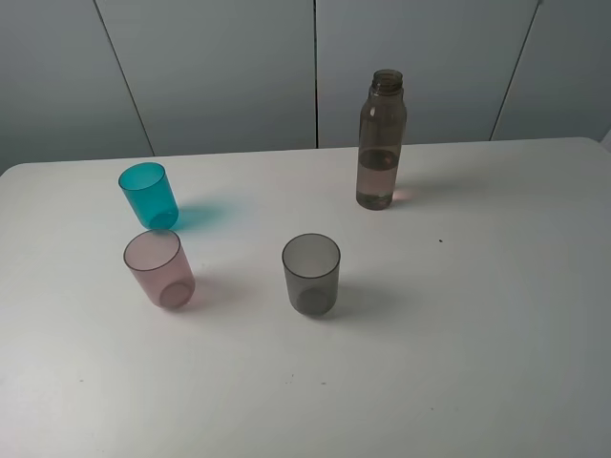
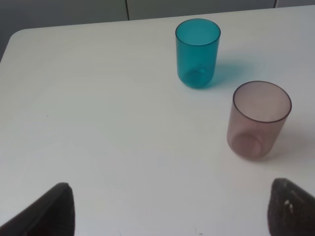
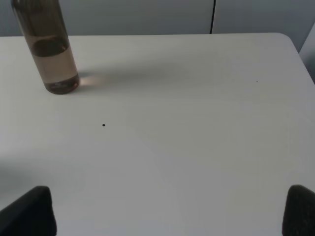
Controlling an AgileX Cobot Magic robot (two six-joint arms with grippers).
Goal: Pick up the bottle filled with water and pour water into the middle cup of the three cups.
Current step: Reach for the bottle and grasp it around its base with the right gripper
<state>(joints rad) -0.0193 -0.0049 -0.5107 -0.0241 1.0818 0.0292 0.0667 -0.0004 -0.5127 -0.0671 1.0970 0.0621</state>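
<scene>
- Reach not yet begun: left end effector (image 2: 174, 211) and right end effector (image 3: 165, 211) both gape wide, empty.
- Tall slim translucent brownish-pink plastic bottle (image 1: 381, 143) stands upright and uncapped on the white tabletop (image 1: 477, 286).
- Translucent pale pink plastic tumbler (image 1: 159, 269) stands well left of the bottle.
- Next, probably: the right end effector closes around the bottle's body.

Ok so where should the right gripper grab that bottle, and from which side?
Around the straight body of the bottle, roughly mid-height, coming in level from its near side with the right gripper. It stands upright, slim and uncapped; a top grab would probably block the neck.
</scene>
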